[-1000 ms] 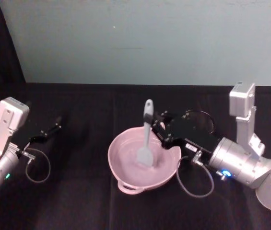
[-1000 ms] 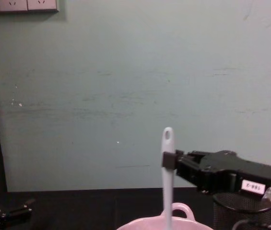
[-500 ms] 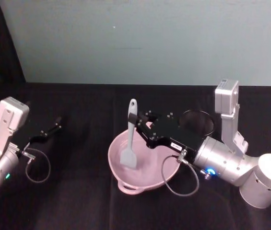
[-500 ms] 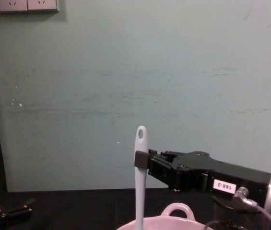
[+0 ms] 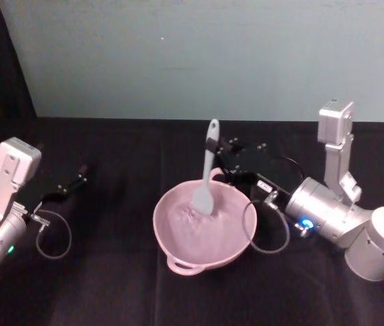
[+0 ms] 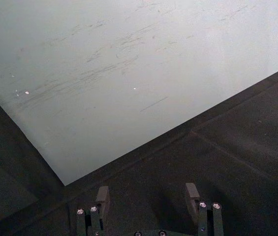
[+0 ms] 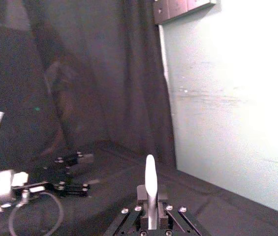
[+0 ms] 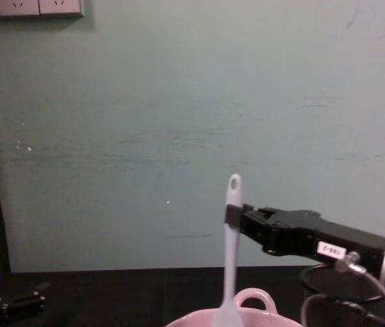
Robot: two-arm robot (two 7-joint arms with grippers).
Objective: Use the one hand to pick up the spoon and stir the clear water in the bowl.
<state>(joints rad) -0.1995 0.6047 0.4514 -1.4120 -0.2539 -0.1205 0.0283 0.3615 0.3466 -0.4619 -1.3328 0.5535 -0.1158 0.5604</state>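
The pale pink bowl sits mid-table with clear water in it; its loop handle shows in the chest view. The white spoon stands nearly upright, its blade down inside the bowl at the far side. My right gripper is shut on the spoon's handle just below its hole, reaching in from the right; it also shows in the chest view as a black arm with a white label. In the right wrist view the spoon handle rises between the fingers. My left gripper is parked open at the far left.
A black wire-mesh cup stands behind the right arm. A pale green wall closes the back of the black table. A grey cable loop lies by the left arm.
The right gripper has carried the spoon from the bowl's left side back toward the right and far side. The left arm has not moved.
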